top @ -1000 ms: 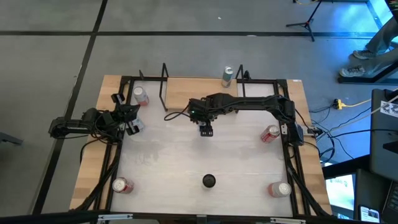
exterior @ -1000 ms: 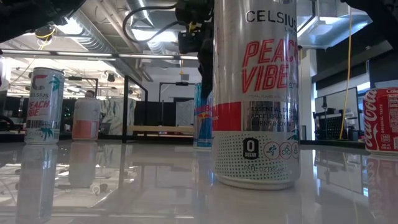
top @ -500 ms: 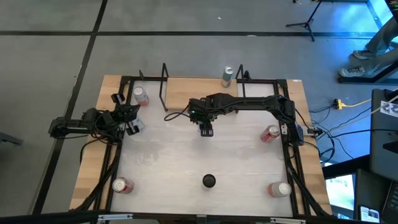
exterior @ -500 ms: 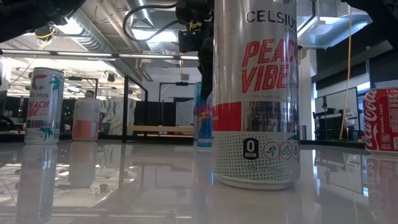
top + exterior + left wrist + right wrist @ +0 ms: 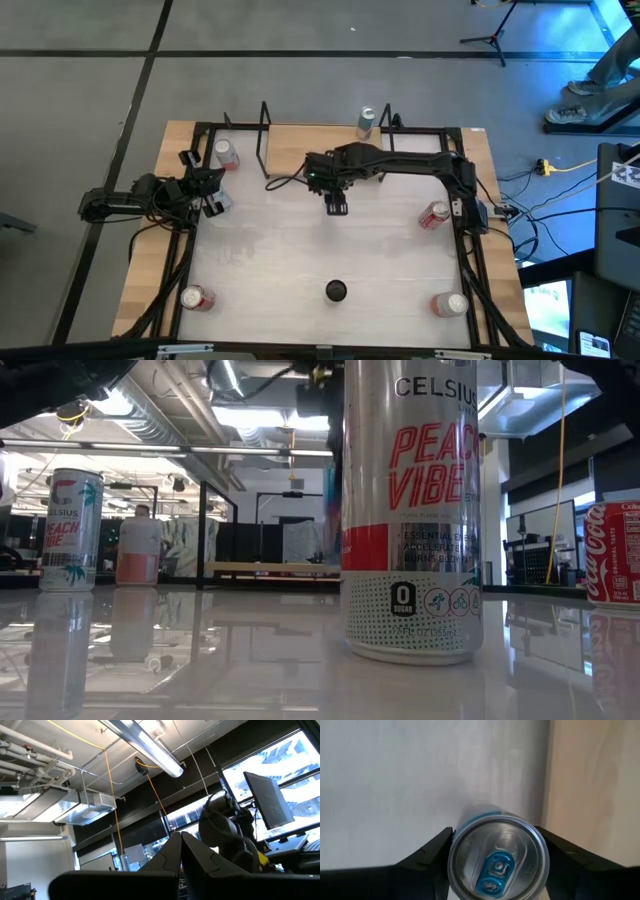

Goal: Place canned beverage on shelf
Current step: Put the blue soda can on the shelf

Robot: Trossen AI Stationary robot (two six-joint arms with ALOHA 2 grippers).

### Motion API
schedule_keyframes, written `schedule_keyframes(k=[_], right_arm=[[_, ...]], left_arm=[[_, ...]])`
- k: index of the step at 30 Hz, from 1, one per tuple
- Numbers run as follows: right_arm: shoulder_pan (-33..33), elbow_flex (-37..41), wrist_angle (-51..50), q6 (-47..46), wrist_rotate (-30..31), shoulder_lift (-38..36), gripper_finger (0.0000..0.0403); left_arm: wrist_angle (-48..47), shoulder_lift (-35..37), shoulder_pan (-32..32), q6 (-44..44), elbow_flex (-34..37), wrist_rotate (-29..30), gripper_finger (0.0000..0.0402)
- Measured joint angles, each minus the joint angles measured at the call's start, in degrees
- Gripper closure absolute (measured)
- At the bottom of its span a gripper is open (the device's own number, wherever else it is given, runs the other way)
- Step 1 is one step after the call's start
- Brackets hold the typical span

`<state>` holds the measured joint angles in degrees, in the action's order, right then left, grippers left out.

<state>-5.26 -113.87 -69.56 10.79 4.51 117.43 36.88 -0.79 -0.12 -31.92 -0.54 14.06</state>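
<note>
Since a second ago your right gripper (image 5: 495, 865) has clamped its jaws on the blue-tabbed can (image 5: 497, 862) and seemingly lifted it off the table (image 5: 260, 250), just short of the shelf (image 5: 320, 140). Left gripper (image 5: 205, 190) waits, jaws together. Lift too low and the can could hit the shelf edge.

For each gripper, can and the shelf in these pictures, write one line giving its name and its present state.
Right gripper: closed on the blue-tab can, raised over the table.
Blue-tab can: upright, held, unopened.
Left gripper: shut, empty, parked at the table's left edge.
Shelf: one can at its right end.
Shelf can: upright.
Celsius can: upright on the table.
Red can: upright on the table.
</note>
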Motion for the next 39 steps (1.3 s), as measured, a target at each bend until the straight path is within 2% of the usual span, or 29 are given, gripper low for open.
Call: schedule_keyframes(k=[6,12,20,29,34,39], right_arm=[[-0.13,-0.59,-1.78,-0.11,0.2,-4.36,0.0171],[-1.06,-0.59,-4.5,-0.26,3.64,-9.23,0.0178],[-7.84,2.21,-6.04,1.65,3.4,-13.53,0.0177],[-15.9,3.53,-4.65,7.64,1.43,-14.11,0.0173],[-18.27,5.51,-3.88,9.36,-1.58,-14.1,0.0178],[-19.68,8.19,-2.16,11.34,-1.97,-14.08,0.0178]], left_arm=[[-0.03,0.0,0.0,0.0,0.02,0.0,0.0395],[-0.03,0.01,-0.01,0.0,0.02,0.0,0.0395],[-0.04,0.01,-0.01,0.0,0.02,0.01,0.0395],[-0.02,0.0,-0.02,0.0,0.02,0.01,0.0395],[-0.01,0.0,-0.01,-0.02,0.02,0.01,0.0395],[-0.02,0.02,0.0,-0.02,0.02,0.01,0.0395]])
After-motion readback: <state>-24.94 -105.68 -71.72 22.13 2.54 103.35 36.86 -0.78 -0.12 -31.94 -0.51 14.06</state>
